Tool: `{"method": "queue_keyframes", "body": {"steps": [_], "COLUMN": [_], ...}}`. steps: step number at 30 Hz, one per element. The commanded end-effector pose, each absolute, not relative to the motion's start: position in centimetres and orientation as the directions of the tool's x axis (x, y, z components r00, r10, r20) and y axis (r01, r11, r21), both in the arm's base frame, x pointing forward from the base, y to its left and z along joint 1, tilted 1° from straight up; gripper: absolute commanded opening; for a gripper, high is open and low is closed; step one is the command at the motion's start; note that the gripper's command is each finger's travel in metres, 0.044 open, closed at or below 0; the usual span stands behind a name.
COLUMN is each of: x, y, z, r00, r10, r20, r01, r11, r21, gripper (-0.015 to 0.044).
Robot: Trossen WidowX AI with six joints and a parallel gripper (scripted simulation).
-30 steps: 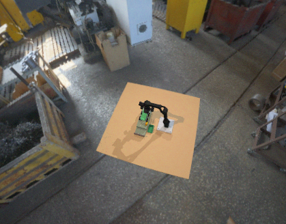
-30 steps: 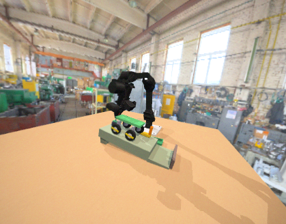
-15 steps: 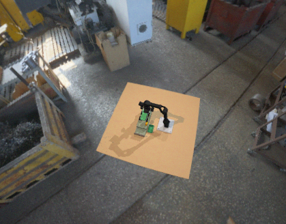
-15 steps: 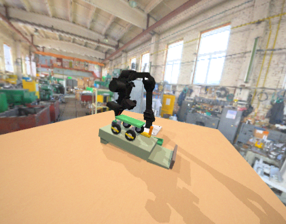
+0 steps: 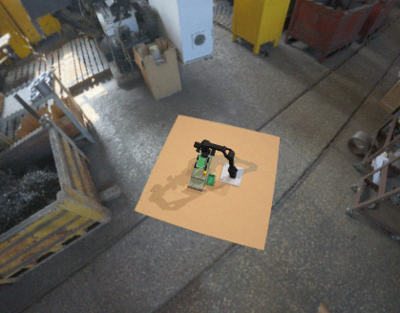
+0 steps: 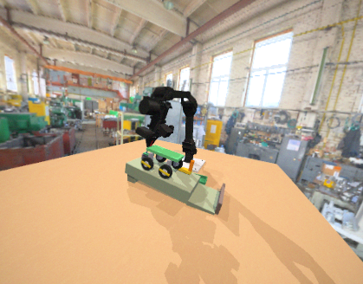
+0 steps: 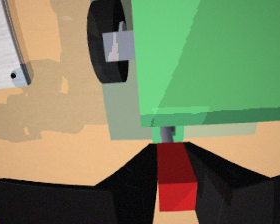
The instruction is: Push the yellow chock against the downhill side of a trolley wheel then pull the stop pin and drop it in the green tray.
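1. We see the gripper (image 5: 203, 155) (image 6: 151, 140) (image 7: 169, 149) pinching the stop pin (image 6: 152, 141) (image 7: 177, 175) by its head, one black finger on each side.
2. The pin's head is a blocky red bar, bright at its near end and darker on top; we see a short grey shaft between it and the trolley's uphill end.
3. We find the trolley (image 5: 201, 160) (image 6: 165, 152) (image 7: 206, 60) upright on the ramp (image 5: 197, 183) (image 6: 165, 182), its flat green deck above black wheels with yellow bars.
4. At the downhill side of a far-side wheel, we see the yellow chock (image 5: 204, 173) (image 6: 184, 171), orange handle upright; we cannot tell whether it touches.
5. We see the green tray (image 5: 210, 179) (image 6: 203, 178) beside the ramp, near the arm's pale base plate (image 5: 239, 183) (image 6: 201, 164) (image 7: 6, 40).
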State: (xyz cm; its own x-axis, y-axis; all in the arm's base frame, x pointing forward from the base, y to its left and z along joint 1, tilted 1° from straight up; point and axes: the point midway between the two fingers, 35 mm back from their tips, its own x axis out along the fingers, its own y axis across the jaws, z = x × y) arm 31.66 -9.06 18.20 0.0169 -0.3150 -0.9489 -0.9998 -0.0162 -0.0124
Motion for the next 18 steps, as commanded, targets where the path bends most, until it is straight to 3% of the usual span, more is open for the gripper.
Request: {"method": "queue_keyframes", "body": {"steps": [1,18], "x": [31.7,31.7], "y": [-9.1,-9.0], "z": [18.7,19.8], "r00": [0.023,0.023], "r10": [-0.320,-0.320], "r20": [-0.947,-0.947], "r01": [-1.000,-1.000], "r11": [-0.013,-0.013], "r21": [-0.020,-0.020], "gripper": [0.0000,0.0000]}}
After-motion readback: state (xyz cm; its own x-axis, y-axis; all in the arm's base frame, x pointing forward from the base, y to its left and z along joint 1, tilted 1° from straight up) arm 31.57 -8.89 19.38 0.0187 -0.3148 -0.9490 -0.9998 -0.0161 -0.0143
